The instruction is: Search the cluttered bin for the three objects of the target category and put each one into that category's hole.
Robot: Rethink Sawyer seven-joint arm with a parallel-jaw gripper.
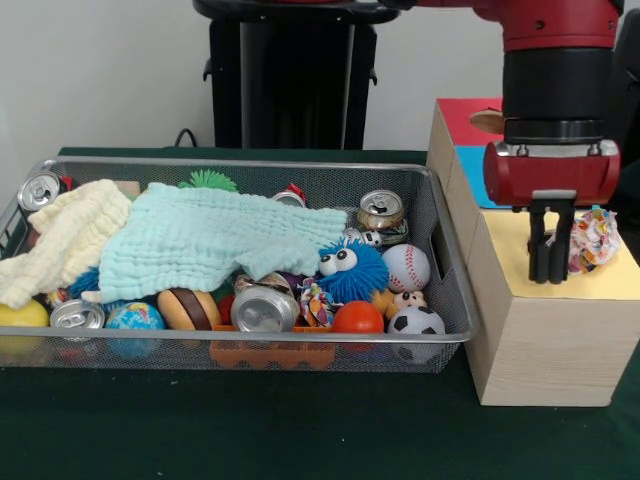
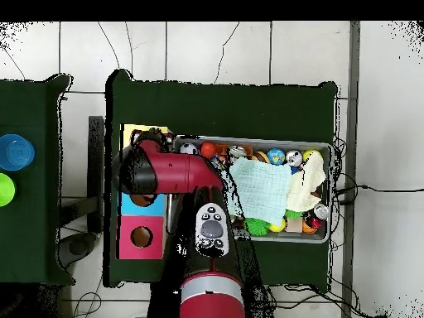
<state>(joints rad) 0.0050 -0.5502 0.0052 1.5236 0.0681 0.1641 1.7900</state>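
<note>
My gripper [image 1: 550,268] hangs over the yellow part [image 1: 520,255] of the wooden box at the right. Its two black fingers stand close together with nothing between them. A crumpled, many-coloured paper ball [image 1: 596,238] rests on the yellow top just to the right of the fingers, touching or nearly touching them. A similar crumpled ball [image 1: 316,300] lies in the wire bin [image 1: 452,262] beside a blue fuzzy toy [image 1: 352,270]. In the overhead view the arm's red wrist [image 2: 145,172] covers the gripper and the yellow section.
The bin holds a mint cloth [image 1: 210,238], a cream cloth [image 1: 60,245], cans [image 1: 381,210], a baseball [image 1: 406,266], a soccer ball [image 1: 416,322] and other toys. The box also has blue and red sections [image 2: 142,237], the red one with a round hole.
</note>
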